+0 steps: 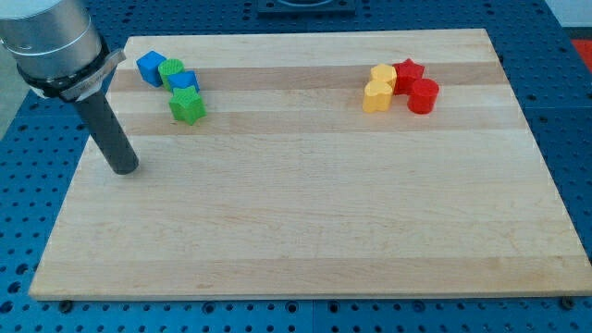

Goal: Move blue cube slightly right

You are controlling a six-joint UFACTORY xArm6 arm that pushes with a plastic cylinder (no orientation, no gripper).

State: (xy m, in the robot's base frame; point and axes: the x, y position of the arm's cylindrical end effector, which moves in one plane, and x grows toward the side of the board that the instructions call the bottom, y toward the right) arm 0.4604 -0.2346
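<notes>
The blue cube (pixel 150 67) lies near the board's top left corner. A green cylinder (pixel 170 70) touches its right side. A second blue block (pixel 183 82) sits just right of and below the cylinder, with a green star (pixel 187 106) under it. My tip (pixel 123 169) rests on the board at the view's left, well below and a little left of the blue cube, apart from all blocks.
At the top right stand a yellow block (pixel 382 76), a yellow heart-like block (pixel 376 96), a red star (pixel 408 73) and a red cylinder (pixel 423 95), bunched together. The wooden board (pixel 305 213) has its left edge close to my tip.
</notes>
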